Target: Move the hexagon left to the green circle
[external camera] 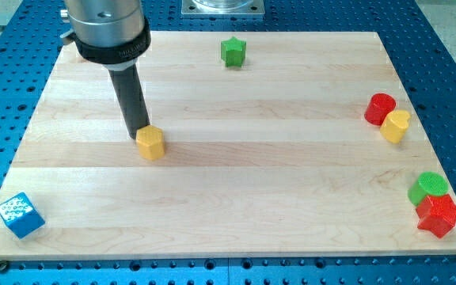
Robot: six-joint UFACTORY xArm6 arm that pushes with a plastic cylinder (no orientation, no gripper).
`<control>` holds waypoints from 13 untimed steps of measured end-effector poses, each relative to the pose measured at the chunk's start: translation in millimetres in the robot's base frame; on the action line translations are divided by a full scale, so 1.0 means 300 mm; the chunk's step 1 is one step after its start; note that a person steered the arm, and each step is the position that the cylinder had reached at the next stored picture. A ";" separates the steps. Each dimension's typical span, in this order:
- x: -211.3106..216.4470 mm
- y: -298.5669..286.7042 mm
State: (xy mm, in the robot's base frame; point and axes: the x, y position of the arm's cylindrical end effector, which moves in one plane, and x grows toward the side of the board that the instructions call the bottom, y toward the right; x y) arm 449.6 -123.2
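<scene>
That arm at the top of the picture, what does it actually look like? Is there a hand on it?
No hand. The arm shows as a wide, round, silvery metal cylinder with a thick black collar around its base. A straight, dark, round rod sticks out below it and ends at my tip, right beside the yellow hexagon on its upper left. No cables or markings show.

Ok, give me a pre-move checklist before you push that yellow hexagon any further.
1. My tip at the yellow hexagon: ok, on its upper-left side.
2. Contact: cannot tell, touching or nearly so.
3. Green circle located: ok, at the view's right edge, against the red star.
4. Push side suits a move towards the view's right: ok.
5. Path between hexagon and circle: ok, bare board.
6. Red cylinder and yellow heart off the path: ok, above it.
</scene>
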 end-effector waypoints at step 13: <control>0.252 0.563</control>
State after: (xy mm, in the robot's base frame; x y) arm 525.3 45.8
